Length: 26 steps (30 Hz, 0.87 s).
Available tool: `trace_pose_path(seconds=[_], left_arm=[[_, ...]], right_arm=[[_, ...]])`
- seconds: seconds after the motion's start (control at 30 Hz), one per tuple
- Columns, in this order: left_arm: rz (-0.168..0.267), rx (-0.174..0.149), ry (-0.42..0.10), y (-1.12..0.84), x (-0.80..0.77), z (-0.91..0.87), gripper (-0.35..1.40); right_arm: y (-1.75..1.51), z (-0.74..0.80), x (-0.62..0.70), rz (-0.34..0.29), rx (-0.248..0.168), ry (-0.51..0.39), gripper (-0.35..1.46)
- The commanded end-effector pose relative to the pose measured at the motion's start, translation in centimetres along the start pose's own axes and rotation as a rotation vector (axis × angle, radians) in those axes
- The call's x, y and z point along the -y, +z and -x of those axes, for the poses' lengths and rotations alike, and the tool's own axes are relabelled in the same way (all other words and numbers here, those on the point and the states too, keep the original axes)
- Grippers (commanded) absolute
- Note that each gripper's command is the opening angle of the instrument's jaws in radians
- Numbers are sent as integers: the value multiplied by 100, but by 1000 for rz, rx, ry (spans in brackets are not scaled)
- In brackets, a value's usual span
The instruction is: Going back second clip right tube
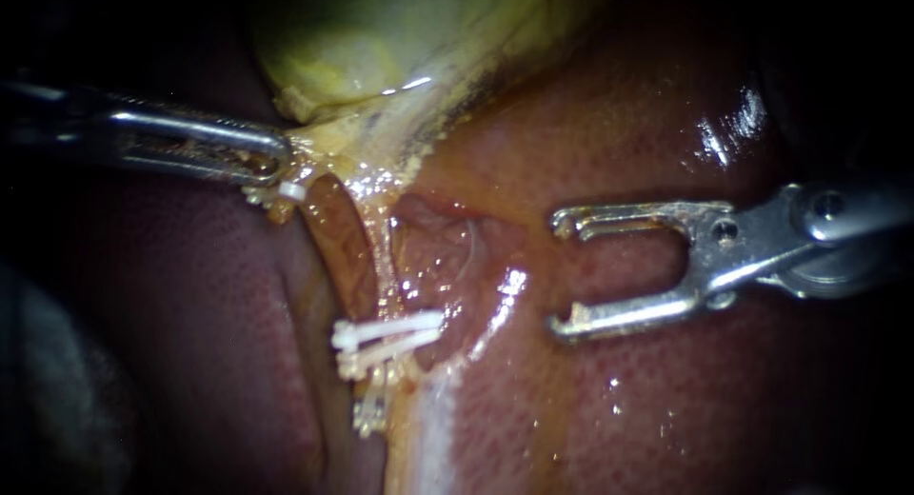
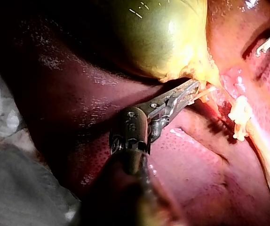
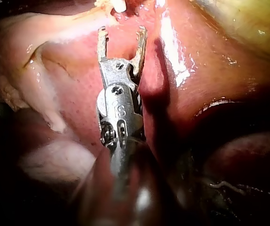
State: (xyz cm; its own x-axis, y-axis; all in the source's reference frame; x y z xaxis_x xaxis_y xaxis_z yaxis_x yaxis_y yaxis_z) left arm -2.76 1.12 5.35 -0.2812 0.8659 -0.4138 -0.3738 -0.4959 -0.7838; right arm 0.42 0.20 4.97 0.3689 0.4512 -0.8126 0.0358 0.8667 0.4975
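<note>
Clips [image 1: 386, 341] on tube [image 1: 381, 267]; right instrument [image 1: 559, 274] gaping beside; left instrument [image 1: 276, 167] grips gallbladder [image 1: 381, 38].

Upper centre, the gallbladder [image 1: 381, 48] is yellow-green and glossy. The liver [image 1: 685, 390] around it is red-brown, finely dotted all over. The clips [image 1: 386, 338], lower centre, are white. My left instrument [image 1: 278, 169] and right instrument [image 1: 562, 274] are silver-grey, amber-stained in places.

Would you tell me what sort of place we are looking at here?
Likely a surgical practice bench: a liver and gallbladder beside cloth, white clips, the left instrument and right instrument.
</note>
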Motion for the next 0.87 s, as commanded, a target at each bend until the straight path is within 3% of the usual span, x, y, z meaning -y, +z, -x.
trace_pose_path(seconds=[0.03, 0.53, 0.87], left_arm=[[-6, -1, -1, 3, 0, 1, -35], [9, 16, 9, 57, 7, 11, -35], [9, 16, 10, 59, 9, 12, -35]], right_arm=[[0, 1, 1, -1, -1, 0, 50], [0, 3, 2, -1, 0, -1, 50], [0, 3, 2, 2, -1, -1, 50]])
